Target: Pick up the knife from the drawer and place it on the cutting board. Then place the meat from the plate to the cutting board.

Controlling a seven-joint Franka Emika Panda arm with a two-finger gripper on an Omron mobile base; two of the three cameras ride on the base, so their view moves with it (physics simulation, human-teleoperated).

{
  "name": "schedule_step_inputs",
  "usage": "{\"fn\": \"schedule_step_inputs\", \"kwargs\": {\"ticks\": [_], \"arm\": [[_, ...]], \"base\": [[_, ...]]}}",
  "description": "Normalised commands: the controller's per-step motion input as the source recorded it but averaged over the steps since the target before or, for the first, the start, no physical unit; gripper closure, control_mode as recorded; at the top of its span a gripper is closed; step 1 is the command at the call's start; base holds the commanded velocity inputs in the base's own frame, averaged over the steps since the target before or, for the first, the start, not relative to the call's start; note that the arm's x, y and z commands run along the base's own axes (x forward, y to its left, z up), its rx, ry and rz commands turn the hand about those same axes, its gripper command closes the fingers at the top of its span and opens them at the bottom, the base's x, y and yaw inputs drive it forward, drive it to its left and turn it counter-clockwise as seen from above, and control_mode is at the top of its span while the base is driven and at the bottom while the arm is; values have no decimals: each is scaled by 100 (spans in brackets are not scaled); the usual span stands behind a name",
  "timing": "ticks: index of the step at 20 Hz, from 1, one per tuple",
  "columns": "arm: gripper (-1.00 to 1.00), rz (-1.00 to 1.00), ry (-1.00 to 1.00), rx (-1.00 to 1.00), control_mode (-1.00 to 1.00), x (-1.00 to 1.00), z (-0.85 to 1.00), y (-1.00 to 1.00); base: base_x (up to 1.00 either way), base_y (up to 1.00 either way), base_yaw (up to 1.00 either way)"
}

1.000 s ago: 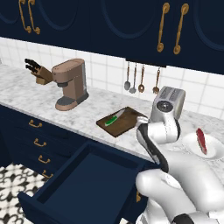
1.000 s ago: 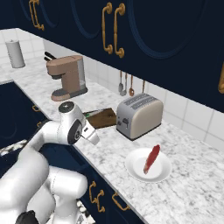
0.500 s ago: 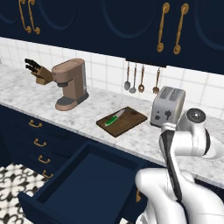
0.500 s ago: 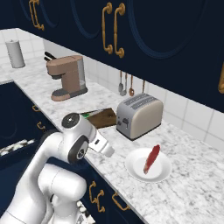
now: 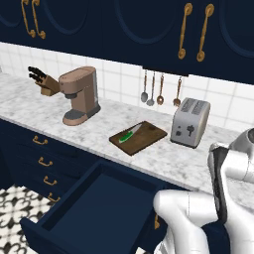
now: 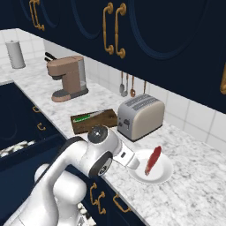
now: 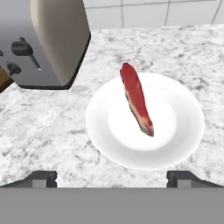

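- The meat lies on the plate at the centre of the hand view. It is a narrow red slab with a paler streak along its lower left edge.
- Its long axis runs from upper left to lower right in that view. One end points toward the toaster side of the frame, the other toward the plate's lower middle.
- In the right base view the meat slants up and to the right on the plate, at lower right of centre, just in front of the toaster.
- The knife already rests on the cutting board, green handle toward the lower left, so I judge the first half done and the meat step in hand.
- My gripper hangs above the plate's near edge with its jaws spread wide and nothing between them.
- Next I judge I need to turn the hand so the jaws straddle the slab across its narrow width, then come down on its middle and close.
- The drawer stands pulled out at the lower left of the left base view.
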Motion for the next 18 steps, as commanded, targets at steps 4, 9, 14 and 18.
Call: {"fn": "schedule_step_inputs", "kwargs": {"ticks": [4, 9, 14, 18], "arm": [[-100, 0, 1, 1, -100, 0, -21, -35], [-100, 0, 3, 1, -100, 0, -7, -56], [-100, 0, 10, 0, -100, 11, -1, -26], [-100, 3, 8, 0, -100, 38, -6, -2]], "base": [[0, 0, 0], [0, 0, 0], [0, 0, 0], [0, 0, 0]]}}
